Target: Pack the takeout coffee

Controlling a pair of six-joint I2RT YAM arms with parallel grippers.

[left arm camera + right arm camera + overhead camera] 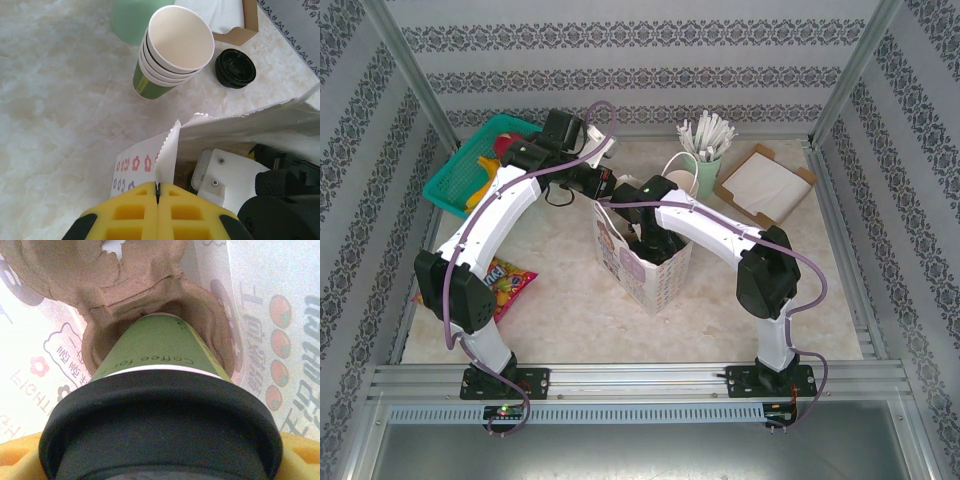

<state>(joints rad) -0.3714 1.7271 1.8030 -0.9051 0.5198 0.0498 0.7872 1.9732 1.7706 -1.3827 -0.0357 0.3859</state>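
Item: takeout coffee, green cup w/ black lid. Loc.: inside paper bag, base in the mouth of a pulp tray socket, prob. so it rides upright.
R gripper: clamped on the cup at the lid.
L gripper: pinched on the bag rim, apparently keeping the mouth open.
Outside bag: spare cup stack, loose lid.

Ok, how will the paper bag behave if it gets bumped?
The paper bag is probably floppy: its thin rim bends where the left gripper pinches it. Likely light and tall, so apt to tip, though the pulp cup tray inside may steady it.
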